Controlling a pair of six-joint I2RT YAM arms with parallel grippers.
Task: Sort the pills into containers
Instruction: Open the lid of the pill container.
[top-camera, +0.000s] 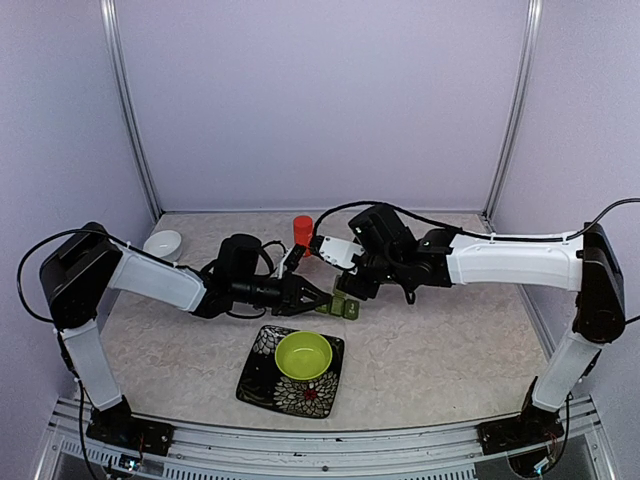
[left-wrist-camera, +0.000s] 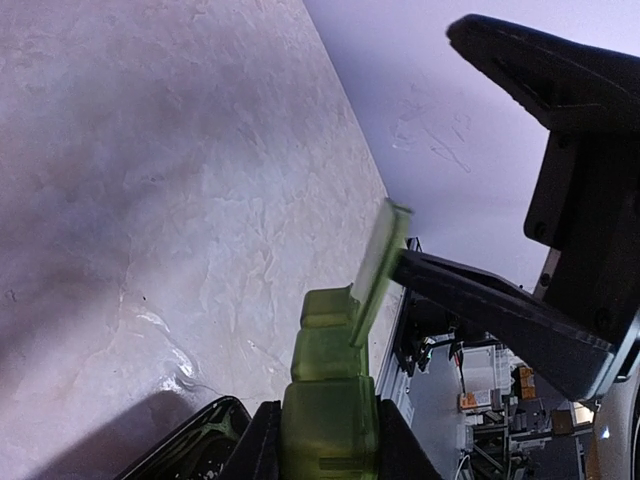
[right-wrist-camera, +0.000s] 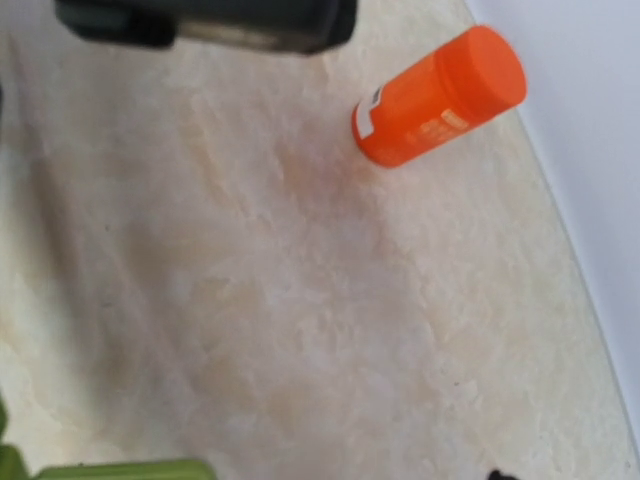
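Observation:
The dark green pillbox (left-wrist-camera: 325, 400) is a short strip of compartments, and my left gripper (left-wrist-camera: 330, 450) is shut on its near end. One lid (left-wrist-camera: 381, 262) stands up open. My right gripper (left-wrist-camera: 430, 148) is open; its lower finger (left-wrist-camera: 480, 310) touches that lid's edge, and the upper finger (left-wrist-camera: 540, 60) is far above it. From overhead, the pillbox (top-camera: 346, 306) sits between the left gripper (top-camera: 318, 298) and the right gripper (top-camera: 345, 287). The right wrist view shows only a green sliver of the pillbox (right-wrist-camera: 120, 470). No pills are in view.
An orange bottle (top-camera: 302, 230) stands behind the grippers, also seen as the orange bottle (right-wrist-camera: 440, 95). A lime-green bowl (top-camera: 303, 355) rests on a black flowered plate (top-camera: 262, 380) in front. A small white bowl (top-camera: 162, 243) sits at the back left.

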